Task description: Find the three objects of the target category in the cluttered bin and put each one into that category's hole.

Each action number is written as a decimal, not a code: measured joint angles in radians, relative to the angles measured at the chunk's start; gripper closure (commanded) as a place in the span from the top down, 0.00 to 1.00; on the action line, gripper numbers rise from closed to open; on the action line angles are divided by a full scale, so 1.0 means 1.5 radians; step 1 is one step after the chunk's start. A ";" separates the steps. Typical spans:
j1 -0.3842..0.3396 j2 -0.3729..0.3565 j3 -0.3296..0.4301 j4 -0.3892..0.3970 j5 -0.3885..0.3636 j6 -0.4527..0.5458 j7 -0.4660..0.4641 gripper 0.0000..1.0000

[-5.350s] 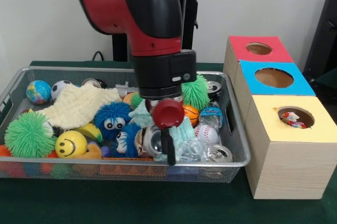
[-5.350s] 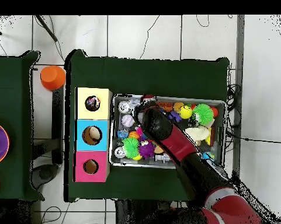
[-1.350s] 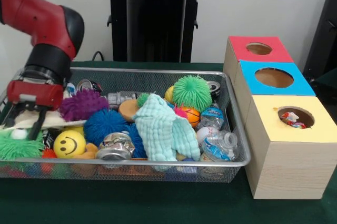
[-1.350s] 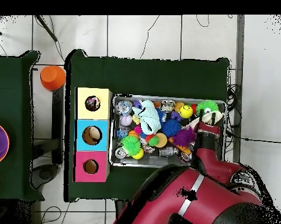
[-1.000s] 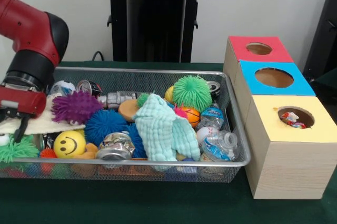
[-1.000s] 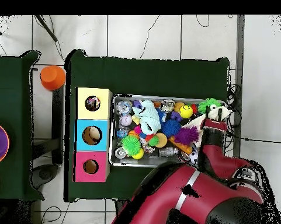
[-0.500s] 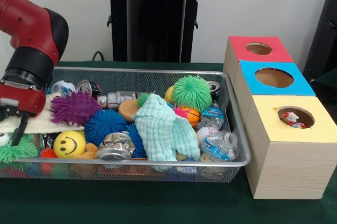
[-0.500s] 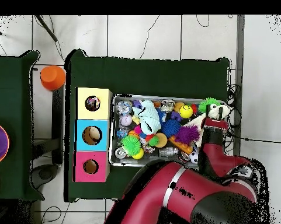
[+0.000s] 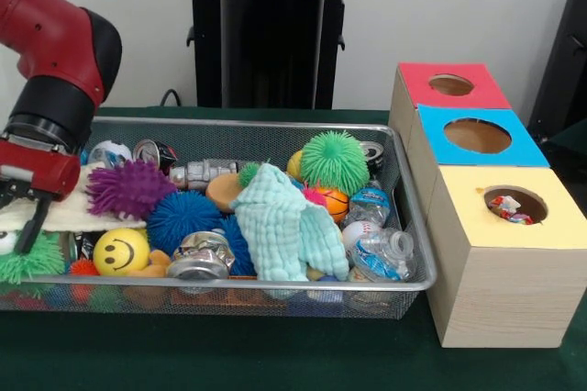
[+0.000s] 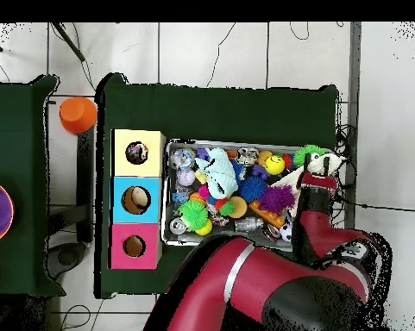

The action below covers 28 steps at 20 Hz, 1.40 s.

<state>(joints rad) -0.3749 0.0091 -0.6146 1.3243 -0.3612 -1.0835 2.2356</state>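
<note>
From the front, the red arm comes down at the left end of the wire bin (image 9: 417,253), and its gripper (image 9: 18,217) hangs over that end, against a cream cloth (image 9: 73,215) that drapes toward the bin's edge. One dark finger (image 9: 30,226) points down in front of the cloth; the other runs off the picture's edge, so I cannot tell whether the fingers are spread or pinching the cloth. Just beside the gripper sit a purple spiky ball (image 9: 131,189), a green spiky ball (image 9: 32,261) low at the edge, and a yellow smiley ball (image 9: 121,251). Mid-bin, a mint cloth (image 9: 284,230) lies heaped over the clutter, with a blue fuzzy ball (image 9: 183,218) and a crushed can (image 9: 197,258) to its left and a bigger green spiky ball (image 9: 335,161) behind it. A crumpled plastic bottle (image 9: 385,253) lies at the right end. Beside the bin stand three boxes in a row: a red-topped box (image 9: 451,84), a blue-topped box (image 9: 477,136) and a yellow-topped box (image 9: 504,207) (something crumpled and colourful shows in the yellow one's hole).

From overhead, the arm sweeps up from the bottom and the gripper (image 10: 318,172) sits at the bin's (image 10: 245,244) right end, the far end from the three boxes. The cream cloth (image 10: 298,177) lies against it there.
</note>
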 measured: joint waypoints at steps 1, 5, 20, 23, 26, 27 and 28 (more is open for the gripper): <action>0.001 0.000 -0.001 0.000 -0.002 0.000 0.000 1.00; 0.020 -0.016 -0.009 0.000 -0.078 0.026 0.001 1.00; 0.040 -0.184 0.031 0.011 -0.363 0.395 0.137 1.00; 0.031 -0.201 0.043 0.011 -0.364 0.416 0.141 1.00; 0.016 -0.220 0.068 0.014 -0.368 0.424 0.141 1.00; 0.009 -0.227 0.081 0.017 -0.370 0.429 0.141 1.00; -0.006 -0.240 0.107 0.023 -0.373 0.444 0.141 1.00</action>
<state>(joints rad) -0.3835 -0.3506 -0.4534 1.3586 -0.9208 -0.4180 2.4468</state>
